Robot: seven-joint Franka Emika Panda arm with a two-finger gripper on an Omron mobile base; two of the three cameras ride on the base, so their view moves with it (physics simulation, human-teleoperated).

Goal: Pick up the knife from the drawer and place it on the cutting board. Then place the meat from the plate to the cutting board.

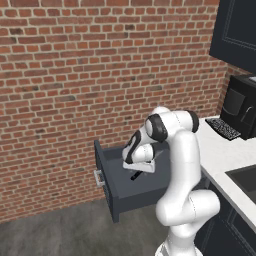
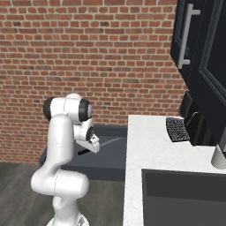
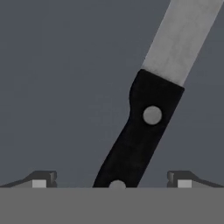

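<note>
The drawer stands pulled open out of the dark cabinet under the counter, its front and silver handle facing away from the counter. The knife lies flat on the drawer floor, black riveted handle toward me and silver blade pointing away. My gripper hangs open just above the handle, one fingertip on each side of it and apart from it. In the base views the gripper reaches down into the drawer over the knife. Cutting board, meat and plate are out of view.
A white counter runs to the right of the drawer, with a black coffee machine and a dark sink. Tall dark upper cabinets hang above. A brick wall stands behind.
</note>
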